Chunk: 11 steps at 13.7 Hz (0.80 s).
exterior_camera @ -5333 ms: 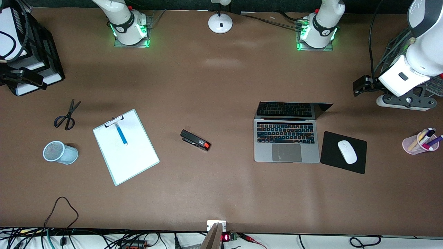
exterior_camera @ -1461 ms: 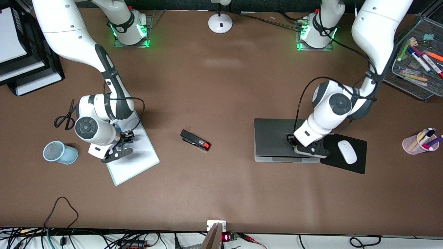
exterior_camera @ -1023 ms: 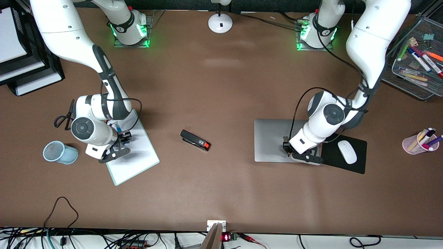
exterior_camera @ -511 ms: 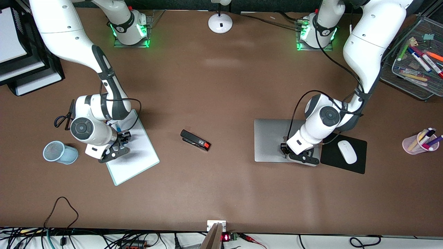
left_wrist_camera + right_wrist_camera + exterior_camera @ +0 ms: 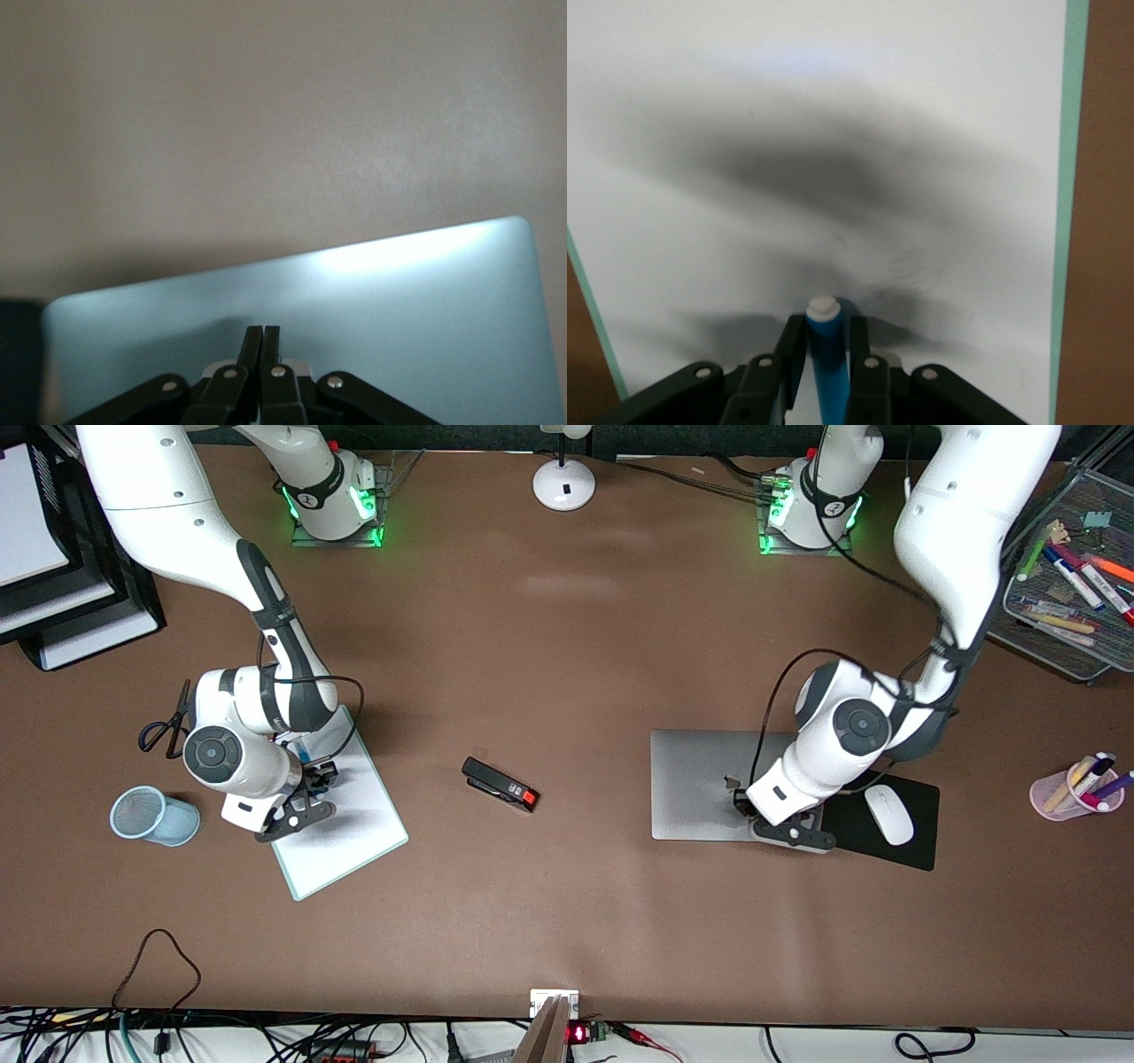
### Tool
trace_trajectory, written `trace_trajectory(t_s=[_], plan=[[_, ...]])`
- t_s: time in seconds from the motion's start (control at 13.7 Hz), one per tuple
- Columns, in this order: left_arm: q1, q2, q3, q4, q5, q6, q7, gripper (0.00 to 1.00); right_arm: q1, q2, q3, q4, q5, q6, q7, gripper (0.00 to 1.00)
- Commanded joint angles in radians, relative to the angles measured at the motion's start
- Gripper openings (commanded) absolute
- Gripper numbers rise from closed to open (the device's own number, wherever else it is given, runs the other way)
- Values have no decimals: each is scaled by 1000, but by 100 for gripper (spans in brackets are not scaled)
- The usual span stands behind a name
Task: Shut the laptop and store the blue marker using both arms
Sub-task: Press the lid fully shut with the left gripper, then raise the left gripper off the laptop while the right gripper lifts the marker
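While the left gripper (image 5: pixel 742 804) hangs pressed together over the closed laptop (image 5: pixel 700 779), the right gripper (image 5: pixel 826 354) — over the clipboard (image 5: pixel 354 824) — is closing around the blue marker (image 5: pixel 827 354).

Both arms (image 5: pixel 948 522) are built of thick, glossy white rounded shells joined by dark grey bands, with round dark grey caps on the wrist joints. Green lights glow at each base. A thin black cable loops from each forearm to the wrist above the pincer. The right gripper (image 5: pixel 826 354) and left gripper (image 5: pixel 262 354) are matte black, with slim fingers on angled links fastened by small silver screws.
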Motion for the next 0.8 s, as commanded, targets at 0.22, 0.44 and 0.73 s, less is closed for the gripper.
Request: trace_trajectory(t_s=[0.22,0.44,0.73], plan=[[3,-224,-31,-22,13,-326,11,25,-11,-25,10,-15,-3,-7,-16,14],[3,-290,-46,-5,11,-444,5,100,-11,-25,9,-11,-3,-7,-16,9],[6,-381,-48,30,4,-599,11,100,-8,-67,7,66,-6,-53,-19,8]])
